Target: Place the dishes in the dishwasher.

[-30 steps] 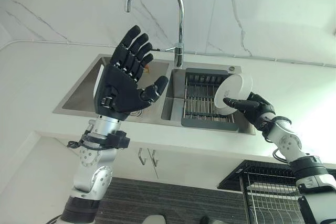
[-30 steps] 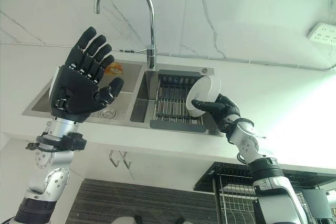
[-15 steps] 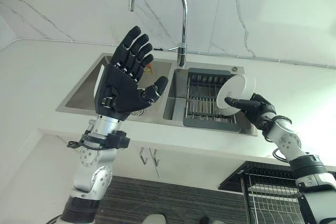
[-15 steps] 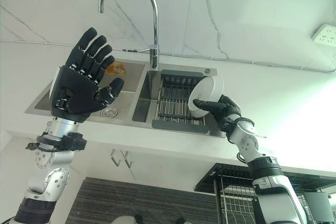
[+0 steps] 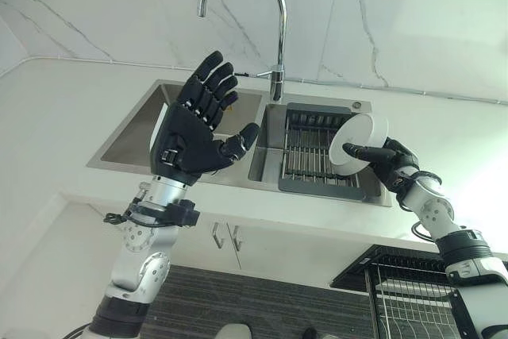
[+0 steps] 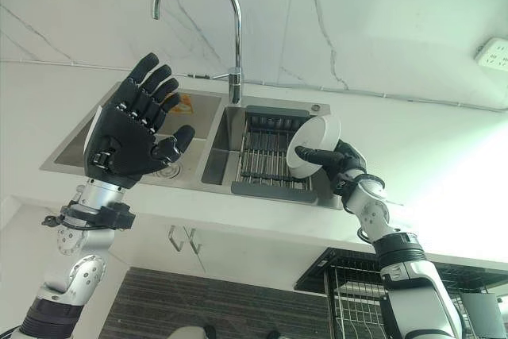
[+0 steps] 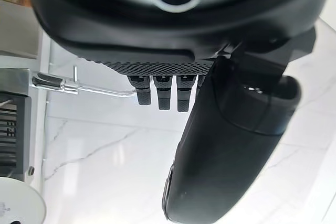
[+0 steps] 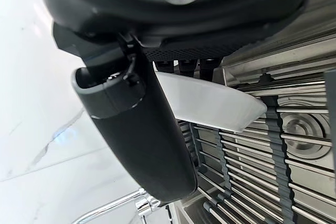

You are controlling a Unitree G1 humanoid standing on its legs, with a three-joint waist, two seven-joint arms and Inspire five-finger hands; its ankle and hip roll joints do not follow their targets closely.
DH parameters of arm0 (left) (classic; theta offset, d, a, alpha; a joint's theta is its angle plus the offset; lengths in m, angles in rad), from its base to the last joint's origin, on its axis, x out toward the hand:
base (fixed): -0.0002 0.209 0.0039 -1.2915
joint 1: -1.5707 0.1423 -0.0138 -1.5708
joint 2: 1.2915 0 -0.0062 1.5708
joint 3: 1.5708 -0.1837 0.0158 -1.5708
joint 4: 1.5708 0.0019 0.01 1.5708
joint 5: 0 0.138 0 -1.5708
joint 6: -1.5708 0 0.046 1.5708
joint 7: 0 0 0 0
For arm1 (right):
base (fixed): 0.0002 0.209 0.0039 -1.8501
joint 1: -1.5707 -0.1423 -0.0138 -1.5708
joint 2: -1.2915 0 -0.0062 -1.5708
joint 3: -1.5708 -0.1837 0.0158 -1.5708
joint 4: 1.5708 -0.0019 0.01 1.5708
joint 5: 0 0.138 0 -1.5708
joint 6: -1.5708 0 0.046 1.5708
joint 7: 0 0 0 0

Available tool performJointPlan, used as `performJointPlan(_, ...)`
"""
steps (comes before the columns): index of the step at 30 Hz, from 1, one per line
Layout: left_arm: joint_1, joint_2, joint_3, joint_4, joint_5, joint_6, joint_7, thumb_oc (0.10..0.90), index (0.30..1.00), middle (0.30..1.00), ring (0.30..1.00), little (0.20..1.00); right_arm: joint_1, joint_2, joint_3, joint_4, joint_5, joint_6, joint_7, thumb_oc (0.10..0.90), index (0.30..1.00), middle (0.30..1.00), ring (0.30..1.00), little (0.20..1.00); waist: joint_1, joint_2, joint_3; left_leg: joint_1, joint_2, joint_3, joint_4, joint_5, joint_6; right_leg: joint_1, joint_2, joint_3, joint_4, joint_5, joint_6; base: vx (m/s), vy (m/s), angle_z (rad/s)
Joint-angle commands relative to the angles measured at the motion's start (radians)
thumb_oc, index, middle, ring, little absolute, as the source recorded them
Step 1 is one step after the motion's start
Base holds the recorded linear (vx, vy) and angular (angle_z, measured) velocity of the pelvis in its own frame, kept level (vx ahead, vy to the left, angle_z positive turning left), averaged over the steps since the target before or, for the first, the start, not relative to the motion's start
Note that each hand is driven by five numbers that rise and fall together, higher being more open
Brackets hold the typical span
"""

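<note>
My right hand (image 5: 386,163) is open around a round white plate (image 5: 359,136), thumb across its face and fingers behind it, not yet closed on it as it stands on edge at the right end of the drying rack (image 5: 308,151) in the right sink basin. The right wrist view shows the same plate (image 8: 210,103) between the open thumb (image 8: 136,135) and fingers above the rack bars. My left hand (image 5: 190,134) is raised above the left basin (image 5: 135,136), open with fingers spread and holding nothing. At the lower right, a dishwasher rack (image 5: 413,291) of wire stands pulled out below the counter.
A tall chrome tap (image 5: 274,29) arches over the middle of the double steel sink. An orange item (image 6: 181,103) lies at the back of the left basin. White counter (image 5: 55,109) surrounds the sink, with a marble wall behind and a socket (image 6: 494,52) at right.
My left hand has tilted a little to the right and its fingers have leaned forward. The right hand at the plate has stayed almost in place; the camera has shifted slightly.
</note>
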Motion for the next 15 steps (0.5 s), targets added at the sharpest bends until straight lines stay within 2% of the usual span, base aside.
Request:
performJointPlan(1, -0.106, 0.035, -0.015, -0.06, -0.057, -0.075, 0.004, 0.8, 0.9, 0.9, 0.9, 0.9, -0.19, -0.015, -0.016, 0.032, 0.034, -0.128, -0.016, 0.8, 0.9, 0.9, 0.9, 0.9, 0.009, -0.024, -0.085, 0.019, 0.003, 0.016, 0.043, -0.117, -0.021, 0.048, -0.024, -0.02, 0.04, -0.123, 0.044, 0.0, 0.0, 0.0)
performJointPlan(3, -0.106, 0.035, -0.016, -0.058, -0.061, -0.075, 0.002, 0.8, 0.9, 0.9, 0.9, 0.9, -0.195, -0.012, -0.016, 0.04, 0.018, -0.119, -0.018, 0.8, 0.9, 0.9, 0.9, 0.9, 0.011, -0.024, -0.085, 0.019, 0.003, 0.014, 0.043, -0.117, -0.021, 0.048, -0.024, -0.02, 0.04, -0.123, 0.045, 0.0, 0.0, 0.0)
performJointPlan(5, -0.107, 0.034, -0.021, -0.059, -0.062, -0.072, 0.005, 0.8, 0.9, 0.9, 0.9, 0.9, -0.205, -0.009, 0.0, 0.06, 0.009, -0.117, -0.023, 0.62, 0.629, 0.629, 0.629, 0.629, 0.016, -0.025, -0.086, 0.019, 0.002, 0.013, 0.043, -0.117, -0.02, 0.049, -0.024, -0.021, 0.04, -0.123, 0.044, 0.0, 0.0, 0.0)
performJointPlan(6, -0.108, 0.033, -0.022, -0.059, -0.063, -0.071, 0.006, 0.8, 0.9, 0.9, 0.9, 0.9, -0.21, -0.009, 0.004, 0.069, 0.006, -0.119, -0.023, 0.554, 0.531, 0.531, 0.531, 0.531, 0.016, -0.025, -0.086, 0.02, 0.002, 0.014, 0.043, -0.117, -0.02, 0.049, -0.025, -0.022, 0.04, -0.122, 0.044, 0.0, 0.0, 0.0)
performJointPlan(7, -0.112, 0.032, -0.026, -0.056, -0.064, -0.071, 0.008, 0.8, 0.9, 0.9, 0.9, 0.9, -0.222, -0.008, 0.01, 0.081, -0.002, -0.121, -0.03, 0.427, 0.34, 0.34, 0.34, 0.34, 0.018, -0.025, -0.087, 0.02, 0.002, 0.014, 0.043, -0.117, -0.02, 0.049, -0.025, -0.023, 0.04, -0.122, 0.044, 0.0, 0.0, 0.0)
performJointPlan(8, -0.116, 0.031, -0.03, -0.054, -0.063, -0.073, 0.012, 0.8, 0.9, 0.9, 0.9, 0.9, -0.231, -0.007, 0.017, 0.091, -0.006, -0.126, -0.035, 0.4, 0.3, 0.3, 0.3, 0.3, 0.019, -0.025, -0.087, 0.02, 0.002, 0.014, 0.043, -0.116, -0.02, 0.049, -0.025, -0.024, 0.04, -0.122, 0.044, 0.0, 0.0, 0.0)
performJointPlan(15, -0.14, 0.023, -0.052, -0.042, -0.053, -0.073, 0.041, 0.8, 0.9, 0.9, 0.9, 0.9, -0.324, 0.012, 0.071, 0.224, -0.072, -0.153, -0.102, 0.4, 0.3, 0.3, 0.3, 0.3, 0.038, -0.02, -0.09, 0.019, -0.004, 0.005, 0.043, -0.114, -0.019, 0.052, -0.028, -0.03, 0.04, -0.122, 0.041, -0.01, 0.012, 0.02)
